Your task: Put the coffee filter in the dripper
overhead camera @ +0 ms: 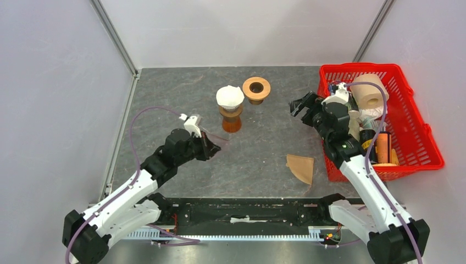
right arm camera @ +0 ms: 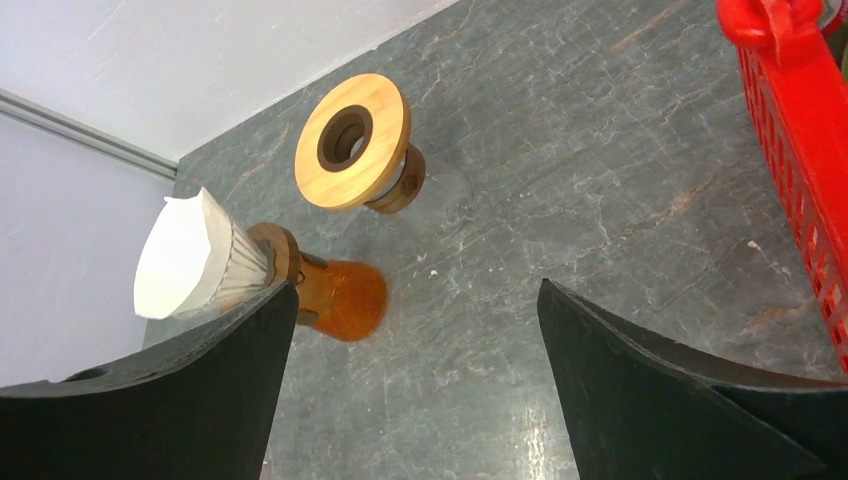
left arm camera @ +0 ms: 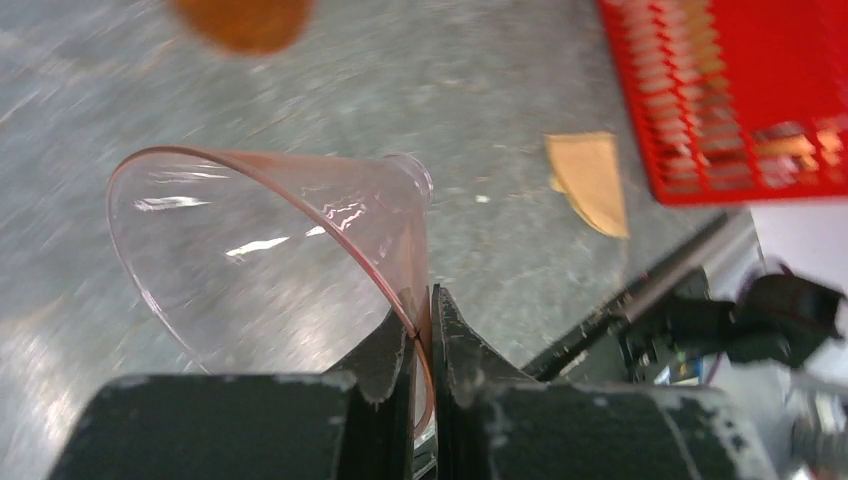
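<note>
The left gripper (left arm camera: 424,318) is pressed together on the rim of the clear cone dripper (left arm camera: 262,245), pinching its wall and holding the cone tilted on its side. Toward the centre rear of the table (overhead camera: 165,99), an amber carafe (overhead camera: 231,121) carries a white filter (overhead camera: 229,96). A wooden ring stand (overhead camera: 256,88) sits just beside it. The brown coffee filter (overhead camera: 301,166) lies flat on the table right of centre, well apart from the dripper. The right gripper (right arm camera: 417,290) is spread wide and holds nothing, near the red basket (overhead camera: 434,160).
</note>
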Controlling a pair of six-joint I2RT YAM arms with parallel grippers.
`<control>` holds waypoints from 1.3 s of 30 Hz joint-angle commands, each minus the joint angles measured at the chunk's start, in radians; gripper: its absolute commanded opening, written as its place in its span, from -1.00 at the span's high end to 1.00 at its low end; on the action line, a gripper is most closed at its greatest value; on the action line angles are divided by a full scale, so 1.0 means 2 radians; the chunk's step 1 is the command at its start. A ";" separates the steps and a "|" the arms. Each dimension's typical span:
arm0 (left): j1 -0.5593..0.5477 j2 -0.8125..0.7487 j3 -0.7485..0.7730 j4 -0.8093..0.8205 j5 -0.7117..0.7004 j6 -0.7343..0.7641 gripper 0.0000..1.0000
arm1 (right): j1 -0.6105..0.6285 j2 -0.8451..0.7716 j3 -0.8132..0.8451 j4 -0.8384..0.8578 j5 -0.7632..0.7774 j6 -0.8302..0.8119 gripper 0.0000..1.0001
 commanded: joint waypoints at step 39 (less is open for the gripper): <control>-0.244 0.345 0.435 -0.368 0.069 0.971 0.95 | 0.085 0.128 0.184 -0.312 -0.263 -0.149 -0.68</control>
